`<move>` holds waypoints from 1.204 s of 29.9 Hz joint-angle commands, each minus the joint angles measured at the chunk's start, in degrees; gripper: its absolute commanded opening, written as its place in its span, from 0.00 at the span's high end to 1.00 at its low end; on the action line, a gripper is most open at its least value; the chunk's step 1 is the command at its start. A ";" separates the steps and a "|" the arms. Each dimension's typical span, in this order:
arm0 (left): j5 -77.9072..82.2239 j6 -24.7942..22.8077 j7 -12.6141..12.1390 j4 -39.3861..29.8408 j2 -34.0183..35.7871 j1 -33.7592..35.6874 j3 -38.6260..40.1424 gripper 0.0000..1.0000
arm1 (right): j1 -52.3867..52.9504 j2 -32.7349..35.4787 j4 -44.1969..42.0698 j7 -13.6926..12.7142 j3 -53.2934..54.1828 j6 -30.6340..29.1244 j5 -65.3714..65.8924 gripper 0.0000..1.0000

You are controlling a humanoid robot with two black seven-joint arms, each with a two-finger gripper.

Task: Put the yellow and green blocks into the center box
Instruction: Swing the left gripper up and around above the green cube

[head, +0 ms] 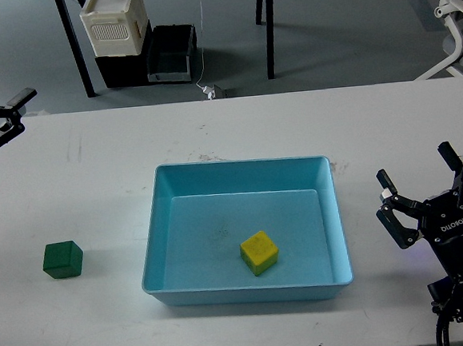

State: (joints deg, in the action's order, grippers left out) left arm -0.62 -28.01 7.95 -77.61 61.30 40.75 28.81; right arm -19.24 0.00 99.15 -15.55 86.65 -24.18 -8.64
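Yellow block (259, 252) already inside blue tray (240, 171); green block (63, 260) outside, easily nudged away by careless approach. Left gripper (6, 114) and right gripper (418, 181) both spread wide, empty.

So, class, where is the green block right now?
In the head view, the green block sits on the white table at the left, outside and apart from the blue tray, which holds the yellow block.

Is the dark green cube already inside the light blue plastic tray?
No, the dark green cube sits on the white table, left of the light blue plastic tray.
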 commanded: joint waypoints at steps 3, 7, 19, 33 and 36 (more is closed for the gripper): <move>0.70 0.01 -0.65 7.99 -6.79 22.66 -25.95 0.00 | -0.19 0.00 -0.09 -0.01 0.01 0.19 0.12 0.00; 3.16 0.01 -1.18 8.70 -10.92 35.33 -42.83 0.00 | -0.36 0.00 -0.09 -0.01 0.01 0.19 0.12 0.00; 17.32 0.01 -1.18 1.67 -15.13 62.50 -76.59 0.00 | -1.24 0.00 -0.09 -0.01 0.89 0.19 0.20 0.00; 22.76 0.01 -1.00 2.90 -23.86 68.58 -93.67 0.00 | -1.94 0.00 -0.18 -0.01 3.08 0.10 0.12 0.00; 25.05 0.01 -0.92 2.73 -22.63 68.50 -96.30 0.00 | -1.94 0.00 -0.27 -0.01 3.00 0.10 0.12 0.00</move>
State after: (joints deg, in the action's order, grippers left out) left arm 22.30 -28.00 6.99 -74.71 37.58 109.33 -65.06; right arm -21.17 0.00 99.04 -15.56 89.72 -24.05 -8.51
